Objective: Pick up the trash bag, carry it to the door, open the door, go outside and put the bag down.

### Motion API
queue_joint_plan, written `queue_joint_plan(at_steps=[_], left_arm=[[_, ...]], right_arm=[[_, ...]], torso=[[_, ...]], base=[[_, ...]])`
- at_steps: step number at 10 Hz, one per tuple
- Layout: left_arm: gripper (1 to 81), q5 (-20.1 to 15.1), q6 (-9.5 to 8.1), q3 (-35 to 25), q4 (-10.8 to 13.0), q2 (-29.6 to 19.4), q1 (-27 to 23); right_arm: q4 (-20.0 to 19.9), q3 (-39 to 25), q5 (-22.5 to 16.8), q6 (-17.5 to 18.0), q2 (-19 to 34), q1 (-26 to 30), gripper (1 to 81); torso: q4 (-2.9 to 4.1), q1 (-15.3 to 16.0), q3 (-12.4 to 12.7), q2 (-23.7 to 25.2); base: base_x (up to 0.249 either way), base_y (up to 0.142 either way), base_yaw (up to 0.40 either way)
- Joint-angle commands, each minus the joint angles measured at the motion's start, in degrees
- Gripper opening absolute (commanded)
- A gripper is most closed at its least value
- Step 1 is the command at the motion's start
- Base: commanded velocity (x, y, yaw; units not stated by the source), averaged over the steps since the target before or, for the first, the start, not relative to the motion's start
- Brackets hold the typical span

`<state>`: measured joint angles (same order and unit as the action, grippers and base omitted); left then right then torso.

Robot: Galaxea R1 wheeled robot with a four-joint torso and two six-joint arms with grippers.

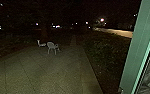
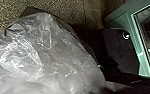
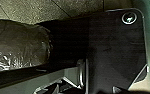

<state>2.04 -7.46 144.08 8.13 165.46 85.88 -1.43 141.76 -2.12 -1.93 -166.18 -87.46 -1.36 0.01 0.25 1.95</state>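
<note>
The trash bag (image 2: 53,55), pale, see-through and crinkled, looms large in the left wrist view, above speckled paving. Part of the same bag (image 3: 18,46) shows in the right wrist view beside the robot's dark plate. A green door frame (image 1: 138,47) stands close at the right of the head view, with glass along its right side; its green edge (image 2: 137,42) appears in the left wrist view too. How the fingers of either gripper stand cannot be made out.
Outdoors at night, tiled paving (image 1: 41,72) stretches ahead. A white chair (image 1: 51,46) stands on it, with another pale chair (image 1: 41,44) just beyond to the left. Dark planting (image 1: 103,52) borders the paving on the right. Lights glow far off.
</note>
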Motion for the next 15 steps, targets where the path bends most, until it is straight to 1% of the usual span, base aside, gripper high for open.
queue_joint_plan(at_steps=[1,2,3,5,6,7,8,9,10,11,12,13,14,15], left_arm=[[1.0,-2.7,-0.45,-9.6,-1.5,-8.5,-4.7],[1.0,-2.7,-0.45,-11.3,-2.8,-10.2,-5.8],[1.0,-2.8,-0.45,-13.0,-3.7,-12.0,-6.7],[1.0,-3.4,-0.45,-15.1,-4.7,-13.8,-8.1],[1.0,-3.4,-0.45,-14.9,-4.8,-13.9,-8.3],[1.0,-3.4,-0.45,-14.6,-5.4,-14.0,-8.7],[1.0,-3.4,-0.45,-13.9,-7.1,-14.1,-9.4],[1.0,-3.4,-0.45,-12.9,-9.4,-14.2,-10.4],[1.0,-3.4,-0.45,-11.9,-10.9,-14.3,-11.6],[1.0,-3.4,-0.45,-11.5,-12.1,-14.5,-12.5],[1.0,-3.4,-0.45,-11.5,-13.2,-14.9,-13.5],[1.0,-3.5,-0.45,-11.5,-14.3,-15.4,-14.5],[1.0,-4.2,-0.45,-11.5,-15.4,-16.4,-15.9],[1.0,-6.1,-0.45,-11.5,-16.4,-17.4,-17.5]], right_arm=[[-0.8,-8.9,-3.6,0.4,6.9,3.7,81.1],[-0.9,-10.8,-3.9,0.5,8.2,4.2,81.1],[-0.8,-12.6,-4.1,0.5,9.3,4.5,81.1],[-0.9,-14.2,-4.2,0.5,10.3,5.0,81.1],[-0.8,-14.0,-4.3,0.4,10.1,5.1,81.1],[-0.7,-13.2,-4.3,0.5,9.0,5.4,81.1],[-0.8,-11.5,-4.3,0.5,7.3,5.5,81.1],[-0.7,-9.4,-4.3,0.4,5.3,5.5,81.1],[-0.7,-7.2,-4.3,0.4,3.2,5.5,81.1],[-0.6,-5.3,-4.3,0.4,1.5,5.6,81.1],[-0.5,-3.4,-4.3,0.3,-0.2,5.6,81.1],[-0.4,-1.9,-4.3,0.3,-1.7,5.6,81.1],[-0.2,-0.7,-4.4,0.3,-2.7,5.5,81.1],[-0.2,-0.4,-4.4,0.3,-3.1,5.3,81.1]], torso=[[0.0,0.0,-2.0,0.0],[0.0,0.0,-2.9,0.0],[0.0,0.0,-4.4,0.0],[0.0,0.0,-8.8,0.0],[0.0,0.0,-5.3,0.0],[0.0,0.0,-7.2,0.0],[0.0,0.0,-7.9,0.0],[0.0,0.0,-8.4,0.0],[5.65,0.0,-8.5,0.0],[5.98,0.0,-8.4,0.0],[7.02,0.0,-8.4,0.0],[8.75,0.0,-8.4,0.0],[10.67,0.0,-8.4,0.0],[7.12,0.1,-8.4,0.0]], base=[[0.0,0.0,0.0],[0.0,0.0,0.0],[0.0,0.0,0.0],[0.0,0.0,0.0],[0.0,0.0,0.0],[0.0,0.0,0.0],[0.0,0.0,0.0],[0.0,0.0,0.0],[0.0,0.0,0.0],[0.0,0.0,0.0],[0.0,0.0,0.0],[0.0,0.0,0.0],[0.0,0.0,0.0],[0.0,0.0,0.0]])
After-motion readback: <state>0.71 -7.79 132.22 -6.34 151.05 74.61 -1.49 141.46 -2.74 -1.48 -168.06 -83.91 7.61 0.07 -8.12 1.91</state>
